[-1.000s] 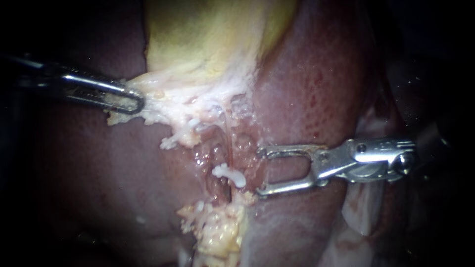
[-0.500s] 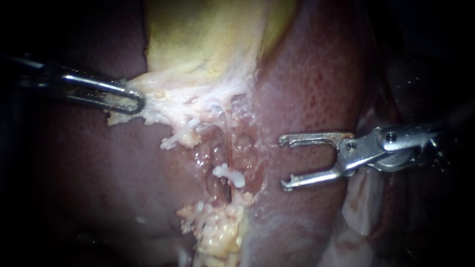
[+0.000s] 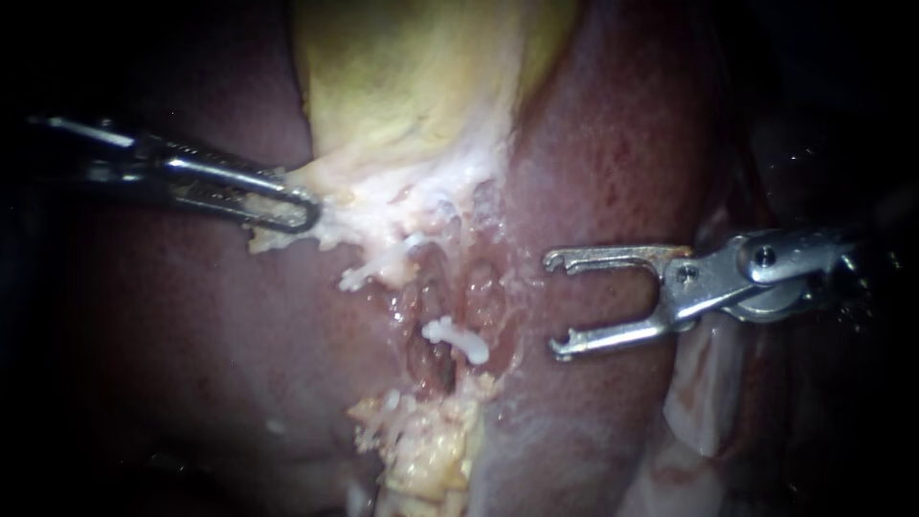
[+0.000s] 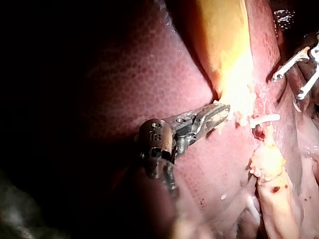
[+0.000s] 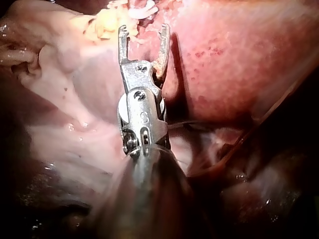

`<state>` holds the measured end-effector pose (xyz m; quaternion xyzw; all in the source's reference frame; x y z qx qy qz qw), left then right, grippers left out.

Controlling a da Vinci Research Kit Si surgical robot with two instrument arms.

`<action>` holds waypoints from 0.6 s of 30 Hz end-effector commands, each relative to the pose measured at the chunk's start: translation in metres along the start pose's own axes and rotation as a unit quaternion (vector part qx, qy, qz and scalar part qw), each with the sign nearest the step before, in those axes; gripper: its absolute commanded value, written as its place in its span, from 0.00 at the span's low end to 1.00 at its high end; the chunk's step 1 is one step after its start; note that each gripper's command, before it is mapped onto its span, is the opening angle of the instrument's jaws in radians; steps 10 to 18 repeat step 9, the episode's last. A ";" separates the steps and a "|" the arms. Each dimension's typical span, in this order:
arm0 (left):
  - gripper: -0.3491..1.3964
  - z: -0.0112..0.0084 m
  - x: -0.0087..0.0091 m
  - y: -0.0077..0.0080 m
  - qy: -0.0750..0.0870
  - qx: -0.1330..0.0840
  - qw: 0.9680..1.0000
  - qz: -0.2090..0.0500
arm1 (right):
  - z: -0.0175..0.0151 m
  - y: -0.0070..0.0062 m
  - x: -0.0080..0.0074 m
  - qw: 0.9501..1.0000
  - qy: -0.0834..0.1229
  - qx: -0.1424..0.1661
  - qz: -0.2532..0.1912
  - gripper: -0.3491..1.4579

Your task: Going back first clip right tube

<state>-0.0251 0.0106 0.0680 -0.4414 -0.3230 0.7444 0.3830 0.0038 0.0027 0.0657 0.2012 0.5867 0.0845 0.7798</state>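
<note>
- Jaws of my right instrument (image 3: 555, 303) stand wide — hooked steel prongs, empty, over the glossy liver (image 3: 613, 144).
- White lumpy clip (image 3: 458, 337) lies just left of them, in the wet red groove (image 3: 426, 297).
- My left instrument (image 3: 292, 209) clamps frayed pale tissue (image 3: 364, 206) at the yellow gallbladder (image 3: 412, 86)'s near edge.

The gallbladder (image 3: 412, 86) lies at the top centre of the endoscope view, with the liver (image 3: 613, 153) on both sides of it and below. My left instrument (image 3: 299, 213) comes in from the left, its claw clamped on the fringe of tissue (image 3: 383, 206) at the gallbladder's lower end. Below that fringe is a hollow (image 3: 479, 287), and in it lies a short stub (image 3: 458, 337). My right instrument (image 3: 555, 303) comes in from the right over the liver, its claw gaping just right of the hollow, apart from the stub. A lump of fat (image 3: 421, 450) sits below the hollow.
</note>
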 end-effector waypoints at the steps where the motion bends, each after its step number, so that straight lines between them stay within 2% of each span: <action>1: 0.00 0.0002 -0.0001 0.0000 -0.001 -0.001 1.000 -0.003 | 0.0000 0.0000 0.0000 1.000 0.000 0.000 -0.001 0.47; 18: 0.00 0.0004 -0.0002 0.0000 -0.002 -0.003 1.000 -0.002 | -0.0001 0.0000 0.0000 1.000 0.000 0.001 -0.001 0.47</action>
